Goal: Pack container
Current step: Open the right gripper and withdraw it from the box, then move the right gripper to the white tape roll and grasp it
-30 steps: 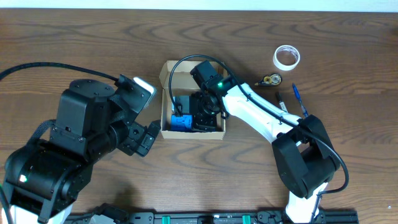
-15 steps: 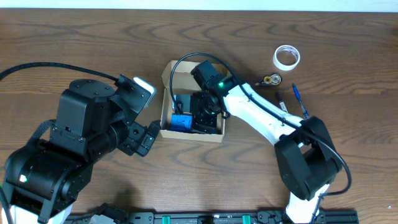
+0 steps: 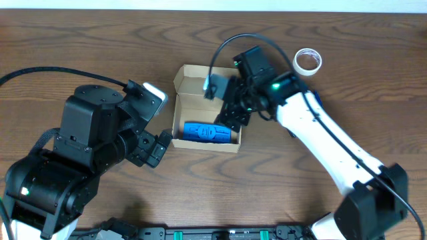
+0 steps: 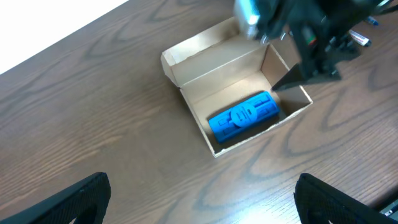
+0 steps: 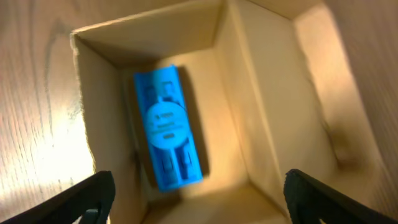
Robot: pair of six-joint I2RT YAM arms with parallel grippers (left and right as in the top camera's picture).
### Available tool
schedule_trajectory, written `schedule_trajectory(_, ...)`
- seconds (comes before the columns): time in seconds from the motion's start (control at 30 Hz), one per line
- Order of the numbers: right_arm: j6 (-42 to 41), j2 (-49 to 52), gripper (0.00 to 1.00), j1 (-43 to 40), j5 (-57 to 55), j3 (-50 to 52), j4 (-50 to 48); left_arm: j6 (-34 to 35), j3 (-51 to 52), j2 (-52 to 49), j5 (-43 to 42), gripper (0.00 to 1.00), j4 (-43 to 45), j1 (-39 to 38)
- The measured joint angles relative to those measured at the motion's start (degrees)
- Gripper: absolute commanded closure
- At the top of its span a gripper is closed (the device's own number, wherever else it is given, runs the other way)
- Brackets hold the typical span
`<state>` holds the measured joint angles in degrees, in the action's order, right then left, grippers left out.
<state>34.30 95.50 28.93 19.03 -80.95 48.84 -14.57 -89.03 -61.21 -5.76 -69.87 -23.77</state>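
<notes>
The container (image 3: 179, 80) is an open tan cardboard box at the table's middle, also in the left wrist view (image 4: 181, 57) and the right wrist view (image 5: 267, 93). A blue ribbed block (image 3: 208, 133) lies flat on its floor, also shown from the left wrist (image 4: 244, 114) and the right wrist (image 5: 166, 127). My right gripper (image 3: 235, 115) is open and empty, lifted above the box's right side (image 5: 198, 205). My left gripper (image 3: 160, 148) is open and empty, just left of the box; its fingertips (image 4: 202, 202) are over bare table.
A white tape roll (image 3: 307, 61) lies at the back right. A small dark and yellow object (image 3: 291, 85) and pens (image 3: 320, 103) lie right of the box, partly hidden by the right arm. The box's flap lid (image 3: 192, 72) stands open at the back.
My right gripper has let go of the blue block, risen out of the box and moved right. The block now lies alone in the box. The left arm has not moved.
</notes>
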Motion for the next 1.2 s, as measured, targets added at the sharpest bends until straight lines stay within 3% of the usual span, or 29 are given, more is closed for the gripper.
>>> schedule_trajectory(0.13, -6.49, -2.82, 0.09, -1.81, -3.39, 0.0, 1.31, 0.0, 0.0, 0.0, 0.0, 0.05, 0.0, 0.0)
schedule_trajectory(0.63, -47.39, -5.25, 0.1, -3.74, -15.96, -0.02, 9.84, 0.0, 0.0, 0.0, 0.0, 0.05, -0.02, 0.0)
schedule_trajectory(0.9, -53.31, -2.29, 0.04, -5.29, -26.29, 0.15, 6.05, 0.0, 0.0, 0.0, 0.0, 0.05, 0.0, 0.0)
schedule_trajectory(1.2, -51.43, -2.1, 0.06, -18.38, -29.99, 0.17, -3.13, 0.0, 0.0, 0.0, 0.0, 0.05, -0.02, 0.0)
